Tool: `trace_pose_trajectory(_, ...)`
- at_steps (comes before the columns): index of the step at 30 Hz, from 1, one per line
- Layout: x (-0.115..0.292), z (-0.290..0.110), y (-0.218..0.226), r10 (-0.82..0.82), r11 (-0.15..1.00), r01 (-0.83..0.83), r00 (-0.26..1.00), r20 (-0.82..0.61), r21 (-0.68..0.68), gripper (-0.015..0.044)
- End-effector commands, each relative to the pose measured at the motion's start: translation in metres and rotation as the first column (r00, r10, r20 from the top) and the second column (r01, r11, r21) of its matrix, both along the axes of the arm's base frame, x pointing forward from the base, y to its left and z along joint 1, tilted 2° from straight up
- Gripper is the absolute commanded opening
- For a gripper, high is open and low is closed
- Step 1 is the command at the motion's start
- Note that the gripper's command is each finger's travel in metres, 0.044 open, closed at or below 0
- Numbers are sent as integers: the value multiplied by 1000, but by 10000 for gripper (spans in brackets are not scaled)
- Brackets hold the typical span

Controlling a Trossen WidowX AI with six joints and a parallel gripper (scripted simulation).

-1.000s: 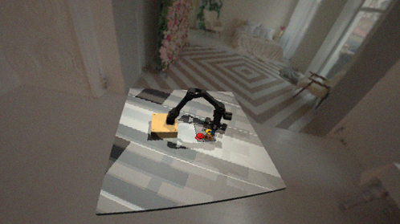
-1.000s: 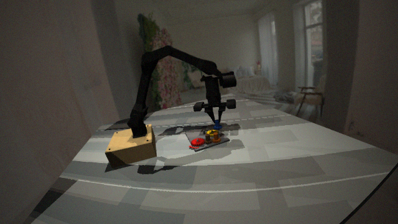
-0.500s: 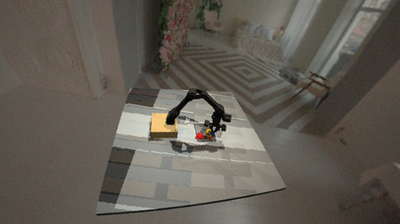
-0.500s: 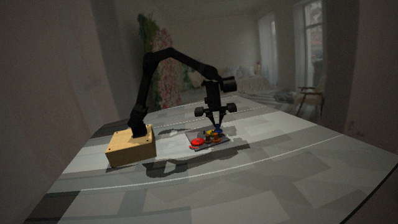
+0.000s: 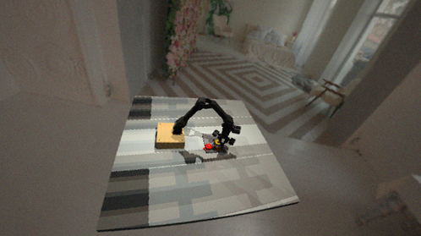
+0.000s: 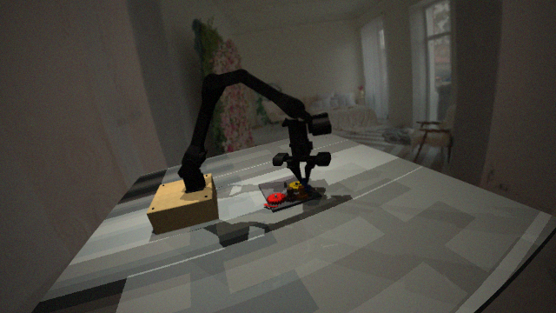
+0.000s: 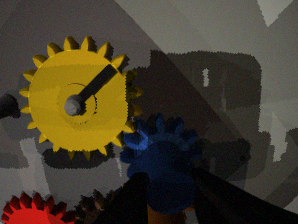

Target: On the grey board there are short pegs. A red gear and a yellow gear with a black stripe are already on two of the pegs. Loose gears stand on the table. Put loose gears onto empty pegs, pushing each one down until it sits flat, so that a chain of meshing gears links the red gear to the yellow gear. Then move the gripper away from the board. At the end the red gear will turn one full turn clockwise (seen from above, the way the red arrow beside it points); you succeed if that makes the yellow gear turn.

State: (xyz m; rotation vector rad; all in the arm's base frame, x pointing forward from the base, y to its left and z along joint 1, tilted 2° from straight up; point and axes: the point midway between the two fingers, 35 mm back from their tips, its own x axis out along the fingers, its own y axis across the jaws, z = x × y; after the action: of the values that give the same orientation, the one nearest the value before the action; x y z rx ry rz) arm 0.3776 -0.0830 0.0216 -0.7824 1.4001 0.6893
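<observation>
The pincer (image 5: 224, 143) (image 6: 304, 180) (image 7: 166, 179) gripped the blue gear (image 6: 306, 187) (image 7: 162, 155) at the yellow gear's (image 5: 217, 141) (image 6: 295, 185) (image 7: 55, 115) four o'clock in the wrist view; the red gear (image 5: 208, 147) (image 6: 275, 198) (image 7: 31, 216) sat toward seven.

The square, light-yellow block under the arm (image 5: 164, 136) (image 6: 174, 202) looks like smooth wood with visible grain. The toothed, round yellow gear (image 5: 216, 141) (image 6: 295, 185) (image 7: 55, 120) resembles smooth, matt plastic. The jointed black arm (image 5: 218, 110) (image 6: 271, 92) appears dark and mostly matt. The grey peg tip (image 7: 73, 105) looks like dull metal.
</observation>
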Motion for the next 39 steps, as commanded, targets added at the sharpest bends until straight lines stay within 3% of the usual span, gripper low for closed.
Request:
trace_pose_trajectory(1,0,0,0,-103,995,103,995,5,9,0)
trace_pose_trajectory(8,1,-2,0,-66,998,66,998,5,7,0)
trace_pose_trajectory(25,1,-5,-1,357,934,-357,934,-13,-18,0)
trace_pose_trajectory(35,2,-8,0,253,967,-253,968,-7,-13,0)
trace_pose_trajectory(39,1,-6,0,220,976,-220,976,-6,-11,105)
